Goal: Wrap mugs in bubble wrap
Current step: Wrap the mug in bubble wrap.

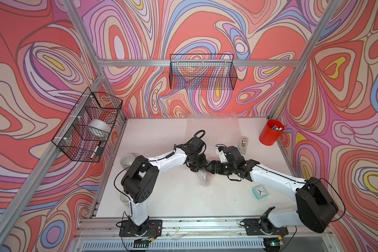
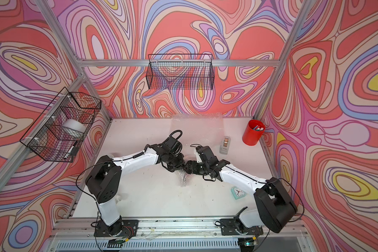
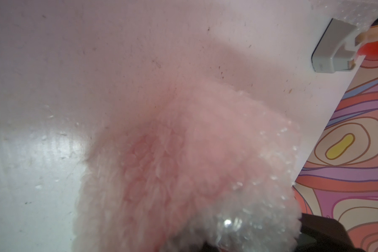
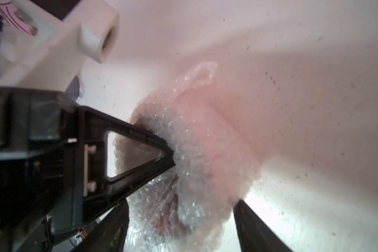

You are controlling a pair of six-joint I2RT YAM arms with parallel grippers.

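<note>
Bubble wrap [image 3: 183, 174] (seemingly reddish within) bunched.

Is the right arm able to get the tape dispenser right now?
Probably yes. The tape dispenser stands close beside that arm, and nothing looks to be in between. But the right gripper straddles the wrapped mug, so it would have to leave that and turn back first.

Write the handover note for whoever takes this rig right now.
Left gripper: shut on the bubble wrap.
Right gripper: jaws wide either side of that bundle; contact unclear.
Red shows through the wrap: likely the red mug.
White mug unwrapped by the left arm; another cup half hidden behind it.
Spare sheet at the table's far edge.
To do: close this bundle, wrap the others.
</note>
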